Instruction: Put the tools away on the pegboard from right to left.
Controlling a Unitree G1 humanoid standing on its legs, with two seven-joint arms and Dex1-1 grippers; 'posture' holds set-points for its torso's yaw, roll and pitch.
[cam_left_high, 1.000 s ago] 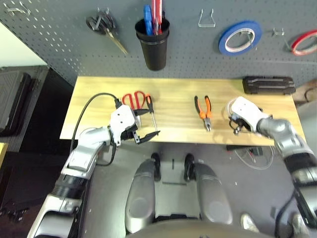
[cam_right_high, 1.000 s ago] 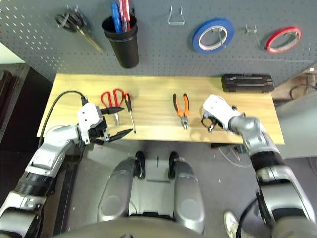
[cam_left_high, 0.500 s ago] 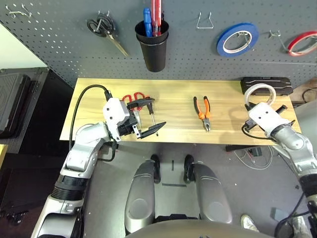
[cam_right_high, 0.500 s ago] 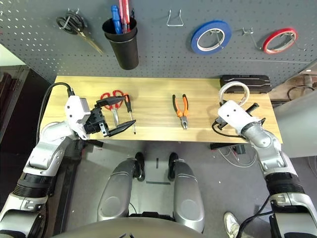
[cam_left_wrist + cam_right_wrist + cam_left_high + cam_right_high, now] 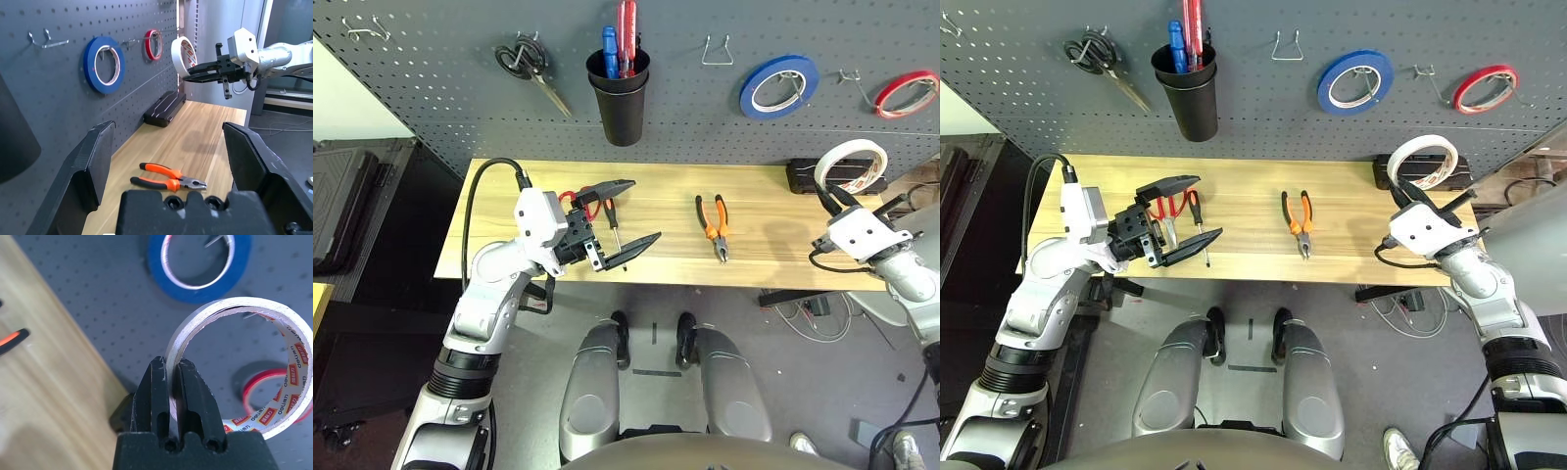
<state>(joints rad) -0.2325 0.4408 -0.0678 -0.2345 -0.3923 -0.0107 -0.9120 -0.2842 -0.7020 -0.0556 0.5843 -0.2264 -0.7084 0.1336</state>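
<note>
Head view: the right gripper (image 5: 1417, 198) pinches the white tape roll (image 5: 1423, 162), lifted off the table (image 5: 1244, 174) but not yet hung on the pegboard (image 5: 1263, 93); pliers (image 5: 1298, 220), screwdriver (image 5: 1198, 226) and red scissors (image 5: 1168, 210) lie on the wood, so none is stowed yet. Left wrist view: the left gripper (image 5: 176, 161) is spread wide, empty. Right wrist view: fingers (image 5: 157, 396) closed on the roll's rim, facing the board's hooks.

text: "deli" on orange labels | on: inner face of cream tape roll (image 5: 288, 411)
</note>
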